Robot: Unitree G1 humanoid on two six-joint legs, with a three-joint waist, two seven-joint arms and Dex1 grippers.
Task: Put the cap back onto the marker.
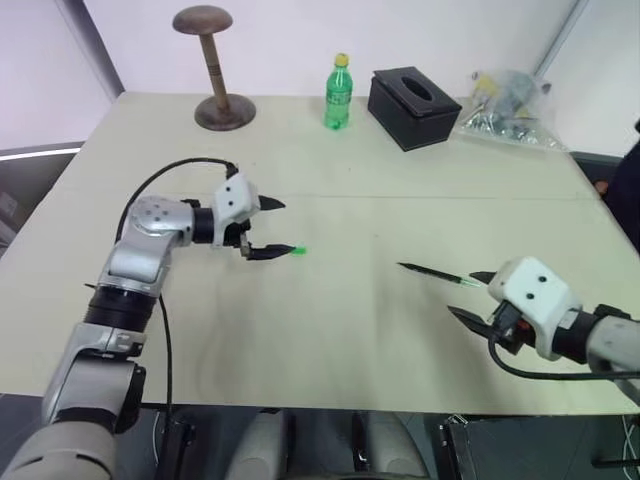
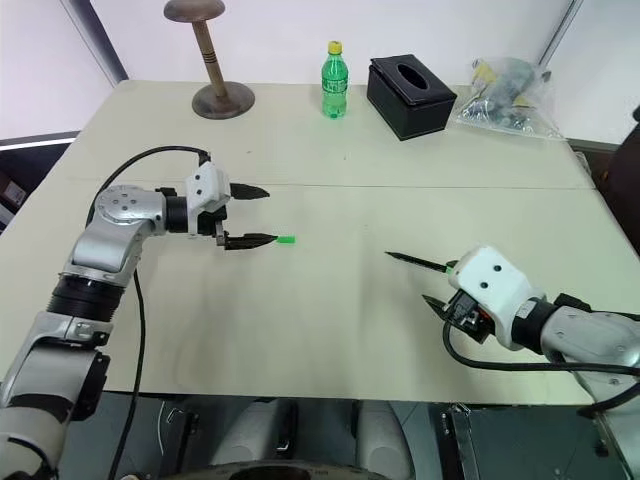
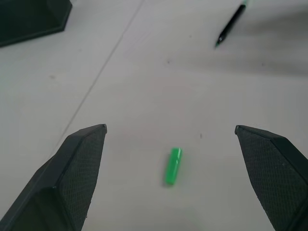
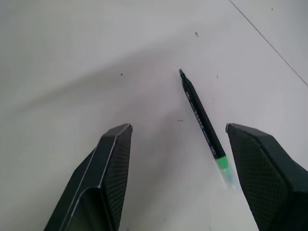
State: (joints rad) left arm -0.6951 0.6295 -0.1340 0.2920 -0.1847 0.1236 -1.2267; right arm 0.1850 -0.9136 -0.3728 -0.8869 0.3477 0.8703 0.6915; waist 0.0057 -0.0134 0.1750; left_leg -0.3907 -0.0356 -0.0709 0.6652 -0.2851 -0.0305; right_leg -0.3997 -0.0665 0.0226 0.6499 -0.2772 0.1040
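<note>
The marker (image 1: pixel 438 274) lies flat on the bench (image 1: pixel 340 330), just ahead of my right tool (image 4: pixel 178 144), which gapes empty, its long axis running away between the jaws. The cap (image 3: pixel 173 165) lies on the bench just beyond and below my wide-open, empty left tool (image 3: pixel 171 132) jaws, well apart from the marker.

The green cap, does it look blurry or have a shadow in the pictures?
Left wrist view: the cap looks a little soft-edged, with only a faint shadow beside it on the table. Right eye view: it is a tiny sharp-coloured dot, too small to show any shadow.
</note>
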